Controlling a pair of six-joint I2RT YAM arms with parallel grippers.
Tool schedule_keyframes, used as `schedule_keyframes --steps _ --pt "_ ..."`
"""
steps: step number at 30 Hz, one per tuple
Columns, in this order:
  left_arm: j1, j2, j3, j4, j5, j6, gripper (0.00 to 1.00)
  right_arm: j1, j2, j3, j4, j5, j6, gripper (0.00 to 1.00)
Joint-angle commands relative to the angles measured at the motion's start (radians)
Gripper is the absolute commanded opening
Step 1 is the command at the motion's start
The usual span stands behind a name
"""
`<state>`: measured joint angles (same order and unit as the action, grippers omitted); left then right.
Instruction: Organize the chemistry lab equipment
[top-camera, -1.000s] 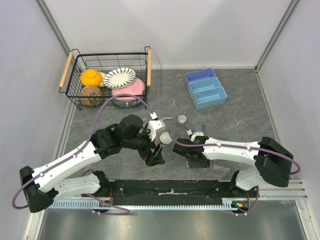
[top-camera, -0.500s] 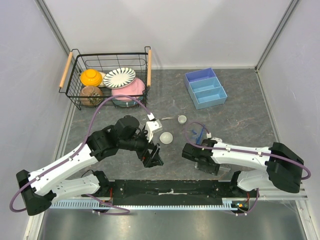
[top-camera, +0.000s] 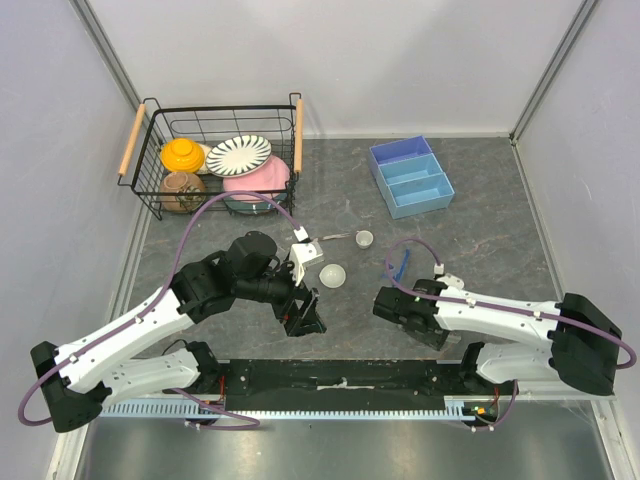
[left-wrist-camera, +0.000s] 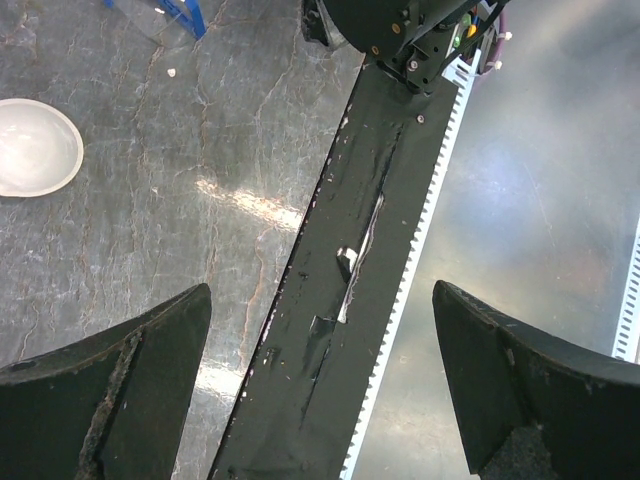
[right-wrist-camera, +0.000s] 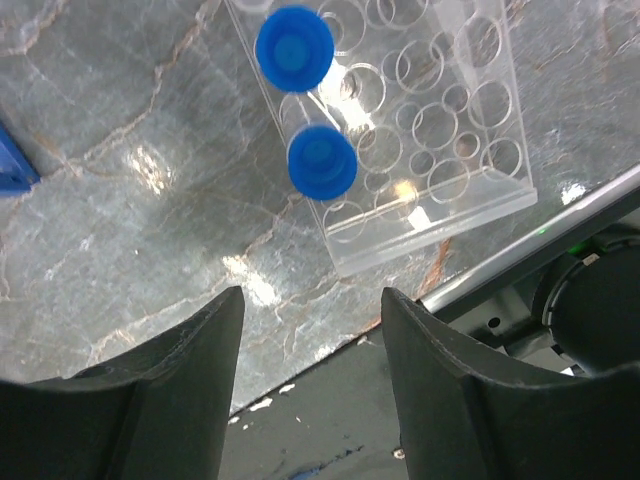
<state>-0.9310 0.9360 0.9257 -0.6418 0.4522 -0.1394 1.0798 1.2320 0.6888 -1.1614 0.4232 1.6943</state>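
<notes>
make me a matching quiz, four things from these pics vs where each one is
1 striped plate
2 blue-capped tubes
3 white dome-shaped dish
4 blue tray

A standing in the clear rack
B middle of the table, near the tiny white cup
C in the wire basket
D far edge of the table, right of the basket

Pairs: 1-C, 2-A, 3-B, 4-D

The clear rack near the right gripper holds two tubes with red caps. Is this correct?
No, the caps are blue, not red. In the right wrist view the clear rack near the right gripper holds two tubes with blue caps.
</notes>
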Motion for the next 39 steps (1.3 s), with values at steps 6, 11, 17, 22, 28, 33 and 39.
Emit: schedule_keyframes --steps 6,11,17,22,28,33,39 --pt "0.004 0.006 0.004 0.004 0.023 0.032 0.98 -0.046 0.04 0.037 -0.008 0.083 0.056 0.65" --pt "0.004 0.018 0.007 -0.001 0.026 0.032 0.98 -0.06 0.084 0.031 0.054 0.06 0.027 0.66" --pt "0.008 0.029 0.012 -0.006 0.019 0.032 0.98 -0.092 0.149 0.011 0.123 0.046 0.001 0.67" --pt "0.012 0.052 0.019 -0.012 0.017 0.032 0.98 -0.173 0.149 -0.006 0.169 0.068 -0.083 0.67" --pt "0.017 0.076 0.039 -0.013 0.019 0.031 0.98 -0.32 0.133 -0.018 0.213 0.103 -0.205 0.67" --pt "0.018 0.11 0.058 -0.01 0.019 0.023 0.98 -0.451 0.167 -0.011 0.275 0.106 -0.352 0.68" --pt "0.02 0.127 0.076 -0.013 0.014 0.014 0.98 -0.616 0.231 0.008 0.393 0.068 -0.548 0.68"
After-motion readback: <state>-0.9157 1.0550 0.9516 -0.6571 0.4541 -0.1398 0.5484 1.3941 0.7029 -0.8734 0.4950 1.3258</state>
